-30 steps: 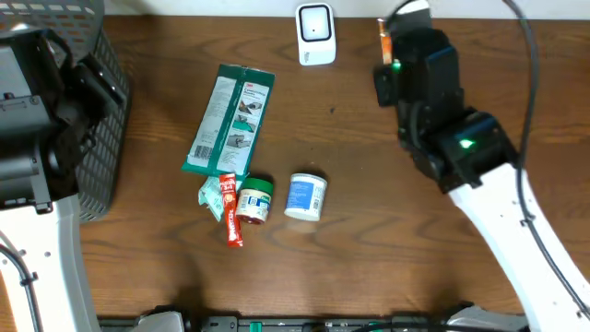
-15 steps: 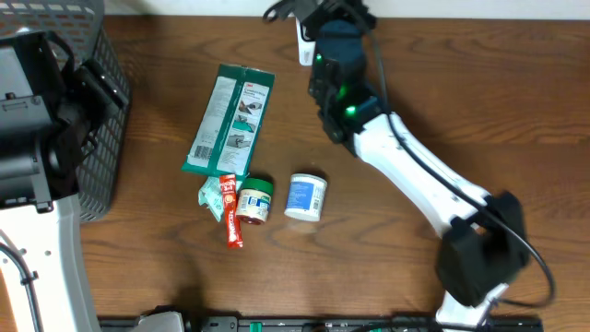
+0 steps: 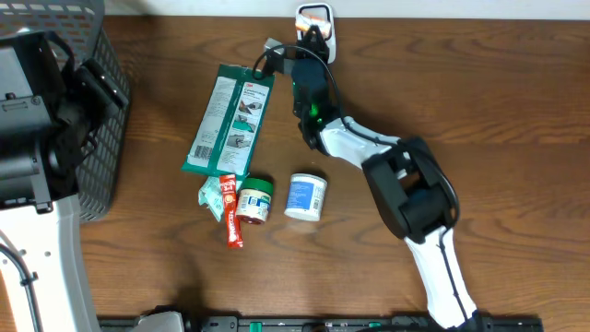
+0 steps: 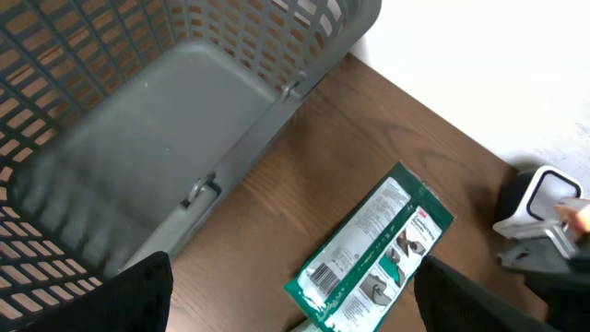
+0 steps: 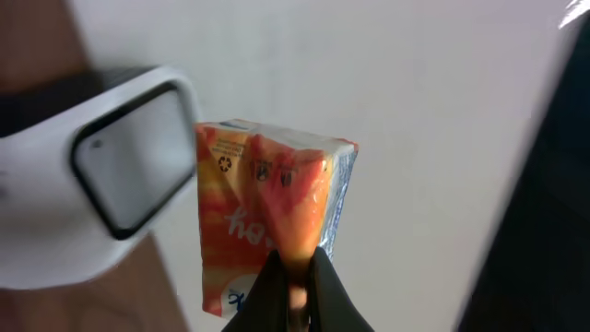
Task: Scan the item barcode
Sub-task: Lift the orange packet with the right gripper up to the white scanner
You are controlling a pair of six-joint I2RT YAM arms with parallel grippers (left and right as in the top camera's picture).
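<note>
Pinching an orange packet (image 5: 267, 217) by its lower edge, right gripper (image 5: 297, 290) has its jaws drawn narrow on the thin seam. The packet stands upright above the fingertips, printed face toward the wrist camera. Just left of the packet and a little beyond it sits the white scanner (image 5: 120, 166), its dark window angled toward the packet's left side. Whether the two touch, cannot tell. Pale wall behind both.

Right arm (image 3: 346, 140), seen from overhead: base at the near table edge, elbow bent over mid-table, forearm reaching away and leftward, wrist stretched out to the far edge so the gripper ends right at the scanner.

Nearer than the gripper and to its left on the table (image 3: 479, 92): a long green package (image 3: 230, 120) lying flat. Nearer still, a white tub (image 3: 305, 196), a green-lidded jar (image 3: 255, 201) and a red tube (image 3: 230, 214), clustered close together.

Left gripper (image 4: 295, 277): jaws wide, nothing between them, hanging above the table at the far left, well apart from the packet. Below it, a grey mesh basket; beside that, the green package.
</note>
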